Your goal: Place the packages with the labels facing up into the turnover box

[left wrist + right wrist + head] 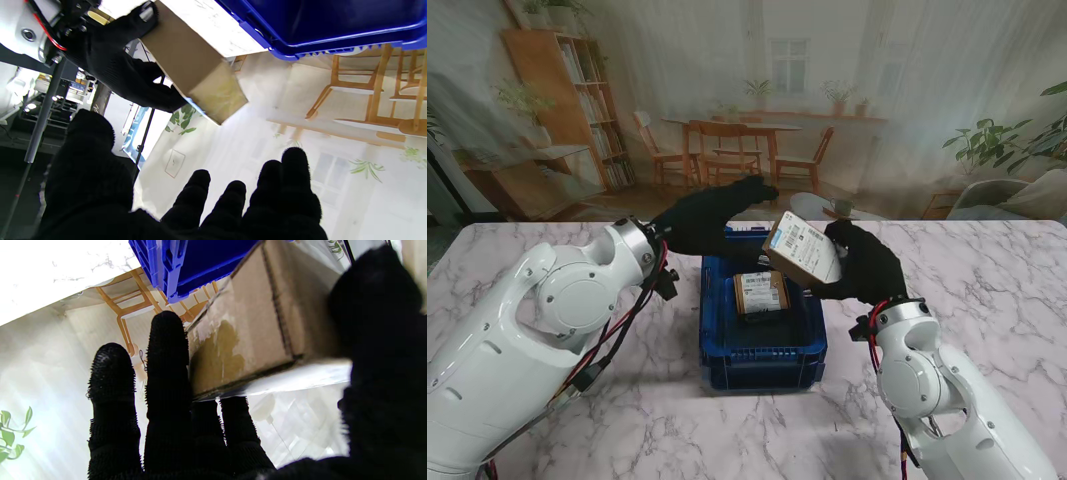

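Observation:
A blue turnover box stands on the marble table in front of me, with one brown package lying inside, its label up. My right hand is shut on a second cardboard package, held tilted above the box's right rim with its white label facing up. The right wrist view shows this package pinched between thumb and fingers. My left hand hovers open over the box's far left corner, holding nothing. In the left wrist view the held package and the box lie beyond the spread fingers.
A white round table is printed on the backdrop behind the held package. Marble table surface extends to both sides of the box. A printed backdrop of a room stands behind the table's far edge.

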You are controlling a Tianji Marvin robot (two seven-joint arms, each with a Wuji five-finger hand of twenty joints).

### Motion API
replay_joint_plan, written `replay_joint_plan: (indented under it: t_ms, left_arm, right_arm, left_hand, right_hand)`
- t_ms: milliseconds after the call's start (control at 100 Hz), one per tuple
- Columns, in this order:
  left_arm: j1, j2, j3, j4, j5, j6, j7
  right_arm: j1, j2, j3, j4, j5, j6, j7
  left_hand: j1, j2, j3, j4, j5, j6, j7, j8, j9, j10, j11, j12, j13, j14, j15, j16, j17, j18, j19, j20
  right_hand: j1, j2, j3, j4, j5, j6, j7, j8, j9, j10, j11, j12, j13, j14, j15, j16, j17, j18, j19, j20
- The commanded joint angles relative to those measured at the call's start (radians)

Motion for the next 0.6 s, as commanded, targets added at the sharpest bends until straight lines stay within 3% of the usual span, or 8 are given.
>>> replay_joint_plan:
  t_ms: [0,130,290,390,480,540,590]
  left_arm:
    - [-0.033,-0.002,0.029,0.001,0.004,-0.001,-0.044]
    - [-0.078,0.001,0.081,0.022,0.044,-0.002,-0.064]
    - [-0.120,0.007,0.134,0.034,0.094,0.004,-0.100]
    - [-0.142,0.007,0.165,0.048,0.136,0.007,-0.102]
    - [-0.160,0.006,0.192,0.059,0.150,0.022,-0.105]
    - [-0.174,0.006,0.207,0.066,0.179,0.024,-0.109]
    - [-0.187,0.006,0.220,0.074,0.192,0.022,-0.112]
  right_arm:
    - [0.019,0.000,-0.016,0.014,-0.016,0.008,-0.008]
    - [0.039,0.005,-0.041,0.023,-0.060,0.040,-0.004]
    - [0.054,0.008,-0.066,0.025,-0.086,0.058,0.005]
    - [0.057,0.010,-0.076,0.024,-0.101,0.060,0.008]
    - [0.057,0.012,-0.082,0.020,-0.109,0.059,0.011]
    - [0.054,0.013,-0.085,0.014,-0.111,0.060,0.016]
    - [0.052,0.013,-0.087,0.010,-0.113,0.060,0.018]
  left_hand:
    - [-0.034,-0.030,-0.013,-0.039,-0.037,-0.036,-0.033,-0.021,-0.062,0.003,-0.031,-0.024,-0.035,0.021,-0.030,-0.016,-0.022,-0.014,-0.033,-0.023]
    - [-0.054,-0.066,-0.017,-0.040,-0.032,-0.055,-0.018,-0.021,-0.108,-0.008,-0.037,-0.035,-0.062,0.018,-0.041,-0.024,-0.035,-0.024,-0.048,-0.025]
    - [-0.055,-0.102,-0.013,-0.046,-0.076,-0.027,-0.026,-0.023,-0.137,-0.009,-0.038,-0.042,-0.090,0.005,-0.054,-0.037,-0.048,-0.047,-0.069,-0.028]
    - [-0.057,-0.118,-0.010,-0.055,-0.141,-0.010,-0.076,-0.094,-0.174,0.000,-0.056,-0.129,-0.116,-0.004,-0.068,-0.078,-0.052,-0.060,-0.104,-0.033]
    - [-0.051,-0.134,-0.010,-0.059,-0.144,0.019,-0.088,-0.180,-0.180,0.013,-0.062,-0.190,-0.138,-0.013,-0.074,-0.100,-0.062,-0.073,-0.127,-0.046]
    - [-0.053,-0.138,-0.012,-0.061,-0.141,0.039,-0.079,-0.180,-0.176,0.010,-0.055,-0.184,-0.143,-0.021,-0.075,-0.103,-0.066,-0.081,-0.130,-0.048]
    - [-0.054,-0.143,-0.009,-0.062,-0.149,0.060,-0.044,-0.119,-0.174,0.013,-0.046,-0.136,-0.139,-0.028,-0.068,-0.106,-0.066,-0.088,-0.126,-0.050]
  right_hand:
    - [0.215,0.148,0.300,0.059,0.146,-0.319,0.469,0.045,0.121,-0.045,0.117,0.069,0.035,-0.034,0.050,0.014,0.012,-0.013,0.028,0.012]
    - [0.214,0.146,0.299,0.060,0.149,-0.308,0.455,0.037,0.121,-0.038,0.116,0.074,0.041,-0.035,0.061,0.017,0.018,-0.011,0.031,0.012]
    - [0.217,0.147,0.301,0.061,0.152,-0.298,0.449,0.034,0.128,-0.033,0.119,0.078,0.054,-0.040,0.083,0.023,0.031,-0.010,0.044,0.015]
    - [0.220,0.146,0.304,0.061,0.155,-0.293,0.448,0.033,0.131,-0.031,0.120,0.080,0.058,-0.041,0.092,0.025,0.036,-0.009,0.050,0.017]
    - [0.221,0.146,0.309,0.064,0.156,-0.291,0.447,0.032,0.132,-0.028,0.119,0.080,0.061,-0.041,0.100,0.026,0.040,-0.010,0.054,0.018]
    - [0.221,0.145,0.311,0.064,0.157,-0.289,0.447,0.032,0.132,-0.029,0.118,0.080,0.063,-0.042,0.104,0.026,0.043,-0.009,0.056,0.018]
    - [0.222,0.144,0.311,0.064,0.159,-0.286,0.446,0.030,0.132,-0.027,0.118,0.080,0.064,-0.043,0.107,0.025,0.044,-0.009,0.057,0.018]
